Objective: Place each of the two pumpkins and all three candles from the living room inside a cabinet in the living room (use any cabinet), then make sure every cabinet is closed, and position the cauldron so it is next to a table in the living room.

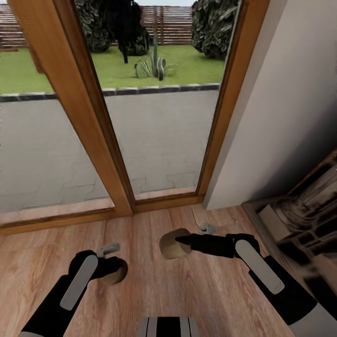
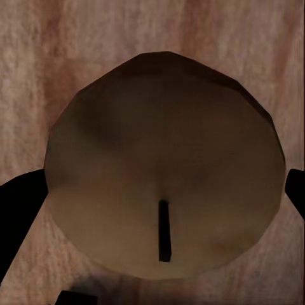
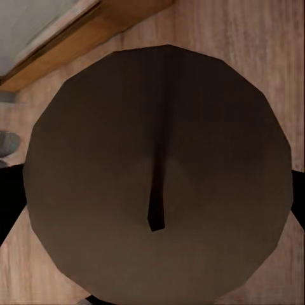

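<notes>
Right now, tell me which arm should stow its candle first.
Right, probably. The right gripper holds its candle on the side of the dark furniture; the left gripper holds a candle farther from it. No drawer is in view.

Looking through a wood-framed glass door (image 1: 159, 117) onto grey paving (image 1: 154, 135), lawn (image 1: 187, 61), shrubs and a slatted fence (image 1: 171, 23). Standing on a warm wood plank floor (image 1: 187, 295), beside a plain pale wall (image 1: 290, 103). Showing a blurred dark furnishing (image 1: 304, 220) at right.
</notes>
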Motion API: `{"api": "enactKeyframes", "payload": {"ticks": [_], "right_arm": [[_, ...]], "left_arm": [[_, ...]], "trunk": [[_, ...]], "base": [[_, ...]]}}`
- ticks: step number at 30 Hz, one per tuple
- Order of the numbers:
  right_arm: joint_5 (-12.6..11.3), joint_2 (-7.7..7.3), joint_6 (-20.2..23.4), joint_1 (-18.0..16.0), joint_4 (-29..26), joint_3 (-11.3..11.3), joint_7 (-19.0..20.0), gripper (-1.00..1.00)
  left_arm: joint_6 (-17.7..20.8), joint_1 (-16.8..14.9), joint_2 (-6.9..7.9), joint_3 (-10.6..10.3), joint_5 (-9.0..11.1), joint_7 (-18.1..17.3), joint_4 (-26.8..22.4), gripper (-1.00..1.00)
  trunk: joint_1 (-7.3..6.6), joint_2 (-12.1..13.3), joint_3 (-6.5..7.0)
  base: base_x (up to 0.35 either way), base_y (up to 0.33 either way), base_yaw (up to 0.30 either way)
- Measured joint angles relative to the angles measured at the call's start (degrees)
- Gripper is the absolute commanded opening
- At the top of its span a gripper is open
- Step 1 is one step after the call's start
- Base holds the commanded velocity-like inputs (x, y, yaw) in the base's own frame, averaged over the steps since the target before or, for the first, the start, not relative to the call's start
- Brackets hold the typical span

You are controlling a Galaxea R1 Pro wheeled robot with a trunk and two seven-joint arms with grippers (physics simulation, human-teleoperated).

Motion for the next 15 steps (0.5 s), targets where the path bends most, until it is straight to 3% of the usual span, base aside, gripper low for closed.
{"api": "enactKeyframes", "payload": {"ticks": [2, 7, 10, 15], "right_arm": [[0.5, -0.03, 1.1, 0.0, -0.3, 0.0, -4.7, -1.00], [0.1, 0.67, 4.7, 0.0, -2.1, 0.2, -23.8, -1.00], [-0.9, 1.61, 4.8, 0.0, -2.6, 0.3, -28.4, -1.00], [-1.1, 2.18, 4.8, 0.0, -3.0, 0.3, -30.7, -1.00]], "left_arm": [[0.1, 0.0, 0.00, 0.0, 0.0, 0.1, -0.4, -1.00], [0.1, -0.1, 0.07, 0.1, -0.2, 0.2, -2.4, -1.00], [0.1, -0.1, 0.13, 0.3, -0.3, 0.3, -2.7, -1.00], [0.1, -0.1, 0.16, 0.5, -0.2, 0.3, -2.9, -1.00]], "trunk": [[-0.05, 0.0, 0.44], [-0.18, 0.1, 1.55], [-0.26, 0.1, 2.22], [-0.39, 0.2, 3.33]], "base": [[0.000, 0.000, 0.000], [0.000, 0.000, 0.000], [0.000, 0.000, 0.000], [0.000, 0.000, 0.000]]}}
